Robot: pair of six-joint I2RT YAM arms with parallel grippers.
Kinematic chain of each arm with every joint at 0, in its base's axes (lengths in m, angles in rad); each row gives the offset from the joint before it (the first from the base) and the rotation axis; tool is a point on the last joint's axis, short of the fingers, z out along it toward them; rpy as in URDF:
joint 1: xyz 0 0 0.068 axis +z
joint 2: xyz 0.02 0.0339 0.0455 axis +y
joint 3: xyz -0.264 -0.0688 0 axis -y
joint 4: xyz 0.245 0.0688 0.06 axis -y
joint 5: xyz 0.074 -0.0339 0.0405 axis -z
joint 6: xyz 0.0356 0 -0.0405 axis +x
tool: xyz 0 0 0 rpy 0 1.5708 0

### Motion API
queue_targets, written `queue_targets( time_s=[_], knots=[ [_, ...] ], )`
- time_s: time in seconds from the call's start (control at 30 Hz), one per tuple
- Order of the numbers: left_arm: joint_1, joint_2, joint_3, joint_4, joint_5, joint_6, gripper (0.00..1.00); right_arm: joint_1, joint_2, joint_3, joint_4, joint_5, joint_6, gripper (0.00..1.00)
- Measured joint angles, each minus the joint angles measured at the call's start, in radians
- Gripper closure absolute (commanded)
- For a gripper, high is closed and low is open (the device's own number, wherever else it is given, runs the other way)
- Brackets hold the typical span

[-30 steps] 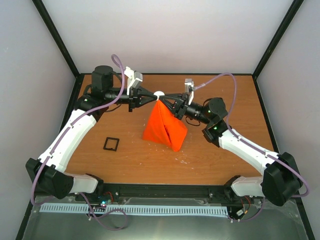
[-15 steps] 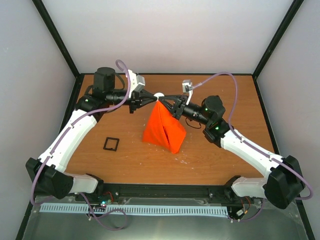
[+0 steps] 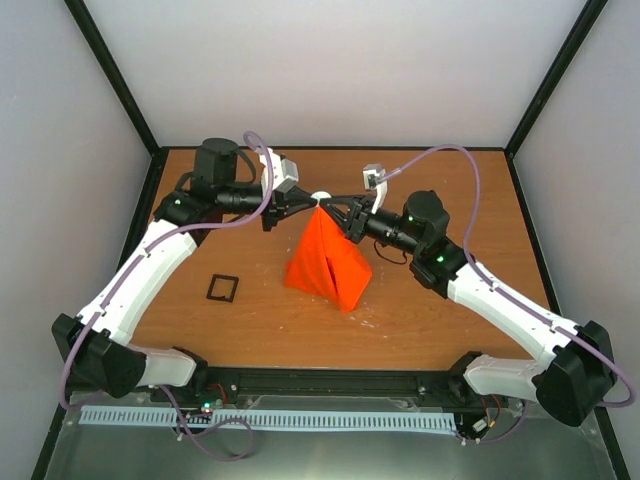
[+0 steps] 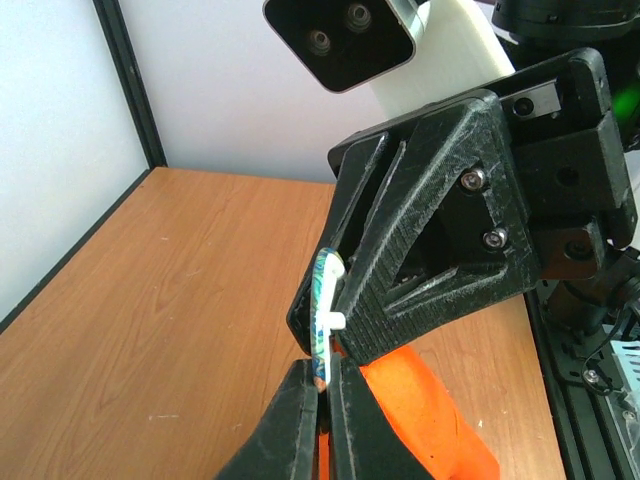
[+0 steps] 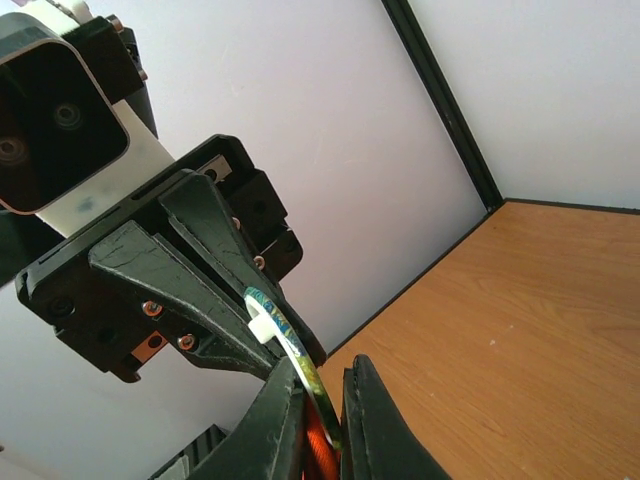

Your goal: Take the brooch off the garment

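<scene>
Brooch (image 4: 322, 312) stands edge-up, left fingers (image 4: 285, 430) and right fingers (image 5: 275, 425) clamping it, garment (image 3: 325, 265) hanging below.

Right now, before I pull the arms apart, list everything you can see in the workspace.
garment: 1, bright orange, mid-table, hanging like a tent from the brooch, lower edge on the table
brooch: 1, white from above with a multicoloured edge, at the garment's peak between both grippers
square frame: 1, black, flat on the table, left of the garment and apart from it
table: 1, brown wood, under everything
left gripper: 1, black, shut on the brooch from the left
right gripper: 1, black, shut on the brooch from the right
</scene>
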State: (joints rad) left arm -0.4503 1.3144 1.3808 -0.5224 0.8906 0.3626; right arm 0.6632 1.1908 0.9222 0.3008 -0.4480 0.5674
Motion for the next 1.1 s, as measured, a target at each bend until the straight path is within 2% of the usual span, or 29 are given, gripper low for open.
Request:
queue_targets(
  time_s=[0.27, 0.4, 0.7, 0.77, 0.93, 1.03, 1.1],
  knots=[
    [-0.007, 0.015, 0.026, -0.019, -0.005, -0.011, 0.99, 0.002, -0.006, 0.027, -0.063, 0.027, -0.043, 0.97],
    [-0.007, 0.032, 0.055, -0.037, 0.002, -0.01, 0.99, 0.002, -0.002, 0.058, -0.107, 0.039, -0.083, 0.9],
    [-0.01, 0.032, 0.063, -0.096, -0.019, 0.037, 0.99, -0.002, 0.027, 0.198, -0.377, -0.001, -0.245, 0.86],
    [-0.017, 0.032, 0.063, -0.109, -0.014, 0.042, 0.99, -0.004, 0.016, 0.205, -0.426, -0.013, -0.283, 0.82],
    [-0.053, 0.032, 0.064, -0.127, 0.024, 0.06, 0.99, -0.041, -0.072, 0.152, -0.448, -0.084, -0.327, 0.6],
    [-0.068, 0.028, 0.066, -0.128, 0.052, 0.067, 0.99, -0.079, -0.125, 0.124, -0.439, -0.117, -0.333, 0.55],
    [-0.071, 0.024, 0.067, -0.126, 0.055, 0.07, 0.99, -0.096, -0.143, 0.122, -0.427, -0.135, -0.332, 0.49]
  ],
)
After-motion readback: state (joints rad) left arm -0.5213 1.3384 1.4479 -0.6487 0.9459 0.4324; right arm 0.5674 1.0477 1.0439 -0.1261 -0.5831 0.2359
